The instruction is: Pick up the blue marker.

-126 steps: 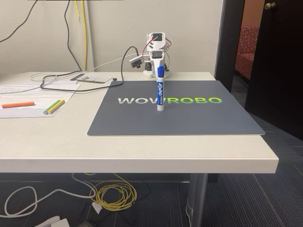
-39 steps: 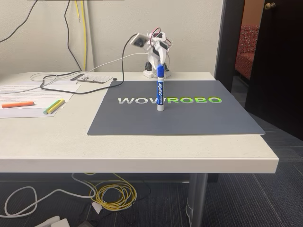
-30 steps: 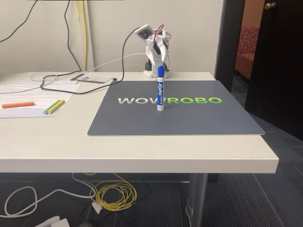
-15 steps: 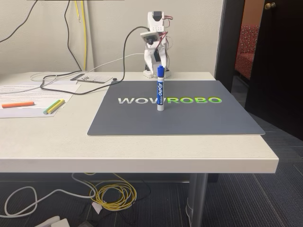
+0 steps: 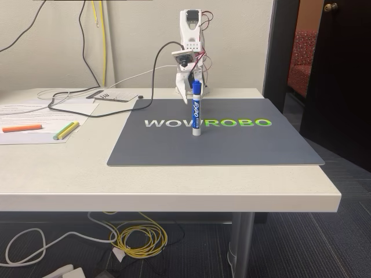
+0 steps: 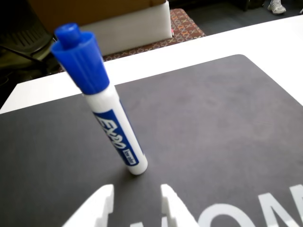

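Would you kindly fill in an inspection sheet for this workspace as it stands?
Surface: white table bearing a dark grey mat with lettering.
Job's things: blue marker stands upright on the mat, cap on top.
Clutter: papers, orange pen, yellow and green pens at fixed-view left.
Grippers: gripper open, behind the marker, fingers apart and not touching it.
Cables: black cable on the table; yellow coil on the floor.
Surroundings: dark door, carpet.

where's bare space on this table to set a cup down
Free: the grey mat right of the upright blue marker, and the bare tabletop along the front edge. Crowded: the left side, with papers, an orange pen, yellow and green pens and cables, and behind the marker, where the arm stands.
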Available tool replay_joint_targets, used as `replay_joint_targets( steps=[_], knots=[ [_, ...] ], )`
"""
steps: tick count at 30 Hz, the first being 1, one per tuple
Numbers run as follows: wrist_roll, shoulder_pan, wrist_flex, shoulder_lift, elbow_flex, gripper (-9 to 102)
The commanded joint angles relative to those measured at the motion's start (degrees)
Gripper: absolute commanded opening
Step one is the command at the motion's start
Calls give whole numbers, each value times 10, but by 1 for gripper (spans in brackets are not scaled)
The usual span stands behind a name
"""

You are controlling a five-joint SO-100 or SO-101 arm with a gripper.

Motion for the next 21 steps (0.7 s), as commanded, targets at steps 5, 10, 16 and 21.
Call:
replay_joint_targets(
  steps=[5,10,16,21],
  knots=[
    [11,-11,-69,-36,-37,20],
    [18,-14,-56,-41,-62,22],
    [13,-19,-59,-75,-97,22],
    [11,-24,-54,-90,-121,22]
  ],
)
